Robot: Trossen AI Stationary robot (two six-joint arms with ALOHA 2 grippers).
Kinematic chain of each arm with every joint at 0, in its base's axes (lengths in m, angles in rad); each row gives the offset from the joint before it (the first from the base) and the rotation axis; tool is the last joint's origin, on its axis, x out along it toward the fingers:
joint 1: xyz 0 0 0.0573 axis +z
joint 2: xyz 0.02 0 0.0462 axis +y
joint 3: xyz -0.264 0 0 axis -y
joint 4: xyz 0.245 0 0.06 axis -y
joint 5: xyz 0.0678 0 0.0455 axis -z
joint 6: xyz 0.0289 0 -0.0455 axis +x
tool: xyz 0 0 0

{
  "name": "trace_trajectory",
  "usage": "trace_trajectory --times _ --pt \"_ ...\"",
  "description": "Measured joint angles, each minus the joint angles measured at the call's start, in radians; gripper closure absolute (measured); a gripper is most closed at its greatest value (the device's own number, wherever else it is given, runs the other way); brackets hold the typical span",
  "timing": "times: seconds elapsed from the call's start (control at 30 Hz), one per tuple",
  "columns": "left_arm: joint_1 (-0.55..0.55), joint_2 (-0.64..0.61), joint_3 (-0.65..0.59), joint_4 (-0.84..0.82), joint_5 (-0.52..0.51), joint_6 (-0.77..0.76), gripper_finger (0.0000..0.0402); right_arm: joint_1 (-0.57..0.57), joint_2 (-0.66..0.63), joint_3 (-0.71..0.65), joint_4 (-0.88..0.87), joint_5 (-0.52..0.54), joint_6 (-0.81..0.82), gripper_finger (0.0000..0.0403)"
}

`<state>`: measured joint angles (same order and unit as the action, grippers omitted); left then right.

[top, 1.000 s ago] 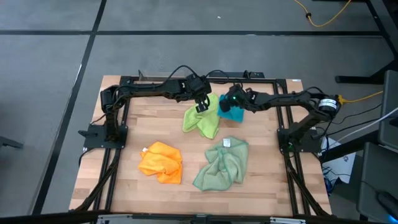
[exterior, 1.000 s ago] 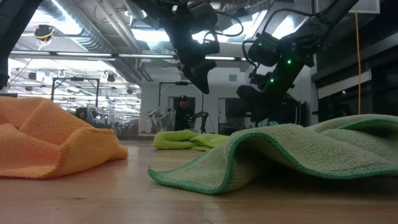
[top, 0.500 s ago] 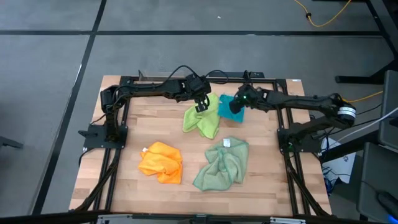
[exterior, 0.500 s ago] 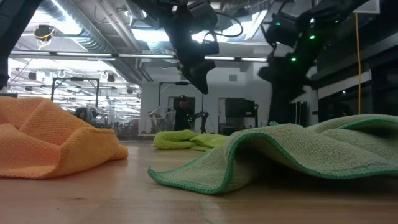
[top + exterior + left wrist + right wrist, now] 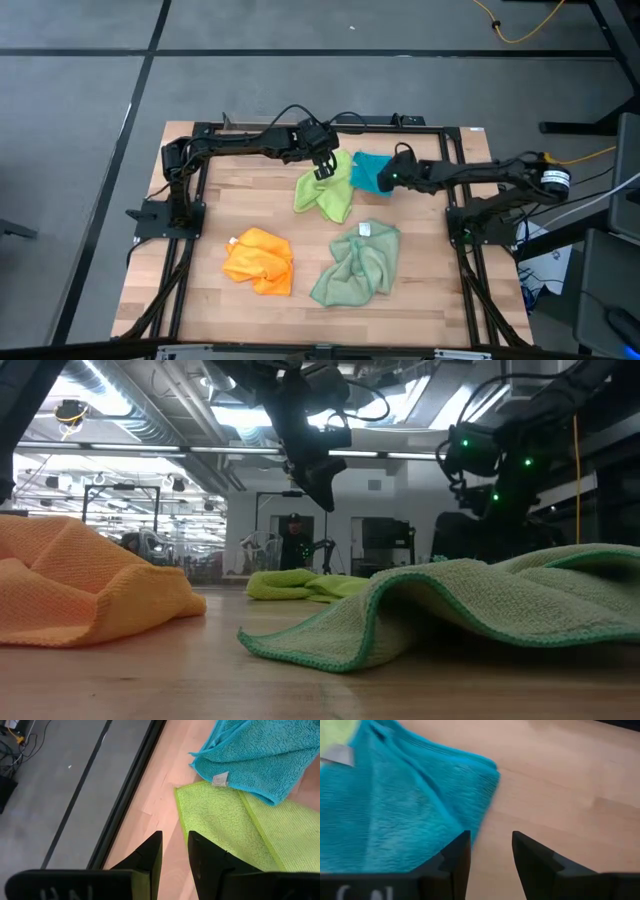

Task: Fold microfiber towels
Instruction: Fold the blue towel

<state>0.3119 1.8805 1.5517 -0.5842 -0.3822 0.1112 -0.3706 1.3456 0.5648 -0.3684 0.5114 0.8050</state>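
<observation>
Four towels lie on the wooden table (image 5: 230, 190). The lime green towel (image 5: 325, 192) lies crumpled at the far middle. The teal towel (image 5: 367, 170) lies beside it, and its edge (image 5: 235, 787) rests on the lime one's corner. The orange towel (image 5: 260, 262) and the pale sage towel (image 5: 358, 262) lie crumpled nearer. My left gripper (image 5: 324, 166) hangs above the lime towel's far edge, narrowly open and empty. My right gripper (image 5: 391, 179) is open at the teal towel's right edge (image 5: 487, 775). My right gripper's fingers point down at the teal towel's right edge, one finger (image 5: 455, 860) over the cloth and one (image 5: 535, 860) over bare wood. I cannot tell whether they touch the towel.
A black metal frame (image 5: 300, 127) runs around the table, with the arm bases at its left and right sides. Bare wood lies at the near left and along the left side.
My right gripper has moved toward the table's right and near edges and has come lower, from over the teal towel's middle to its right edge. More of the teal towel now shows, lying flat on the table.
</observation>
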Motion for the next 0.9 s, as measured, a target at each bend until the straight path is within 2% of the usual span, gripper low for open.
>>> trace_trajectory --times 0.13,0.3,0.5,0.6,0.7,0.9 --pt "0.0 0.0 0.0 0.0 0.0 0.0 0.0317 0.0 0.018 0.0 0.014 0.018 0.002 0.0265" --pt "0.0 0.0 0.0 0.001 0.0 0.0 0.0317 0.0 0.072 -0.001 0.16 -0.022 -0.035 0.0271" --pt "0.0 0.0 0.0 0.002 0.001 0.0 0.0317 0.002 0.099 0.0 0.529 -0.281 -0.258 0.0271" --pt "0.0 0.0 0.0 0.002 0.001 0.0 0.0317 0.013 0.098 0.001 0.632 -0.372 -0.326 0.0272" --pt "0.0 0.0 0.0 0.002 0.001 0.0 0.0317 0.022 0.098 0.001 0.648 -0.404 -0.347 0.0272" --pt "0.0 0.0 0.0 0.001 0.001 0.001 0.0317 0.022 0.098 0.001 0.58 -0.378 -0.335 0.0272"
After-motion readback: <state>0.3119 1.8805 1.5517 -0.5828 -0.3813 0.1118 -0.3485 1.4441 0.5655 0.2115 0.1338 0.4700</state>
